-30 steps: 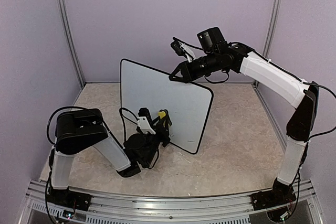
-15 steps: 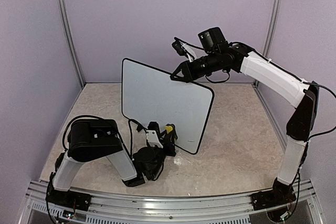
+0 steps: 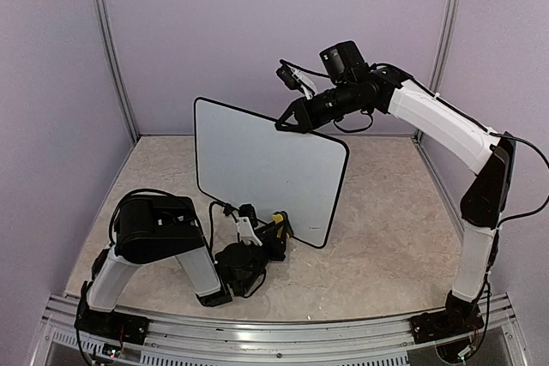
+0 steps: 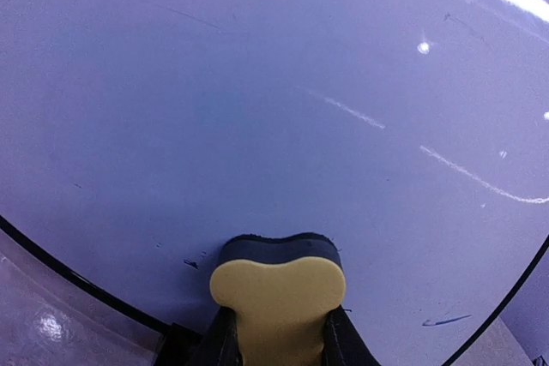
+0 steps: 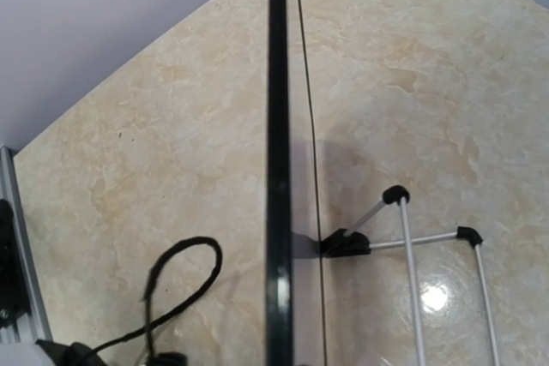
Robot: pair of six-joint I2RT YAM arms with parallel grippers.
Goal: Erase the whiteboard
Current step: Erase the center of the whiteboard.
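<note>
The whiteboard [image 3: 266,169] stands upright mid-table, white with a thin black frame. My right gripper [image 3: 288,123] grips its top edge from behind. In the right wrist view I look down along that black edge [image 5: 277,169]; my fingers are out of frame. My left gripper [image 3: 276,229] is low at the board's bottom edge, shut on a yellow eraser [image 3: 279,217]. In the left wrist view the eraser [image 4: 277,293] presses its dark felt on the board [image 4: 257,109]. Small blue marks [image 4: 446,321] remain near the bottom right; the surface is otherwise wiped, with faint streaks.
The board's wire stand legs [image 5: 403,233] with black feet rest on the beige marble-patterned table [image 3: 386,212]. A black cable loop [image 5: 176,285] lies by the board. Purple walls and metal posts [image 3: 110,49] enclose the cell.
My left gripper has slid the eraser down the board's face to its bottom edge, and the left arm has drawn back and lower. The board's top left corner shifted slightly.
</note>
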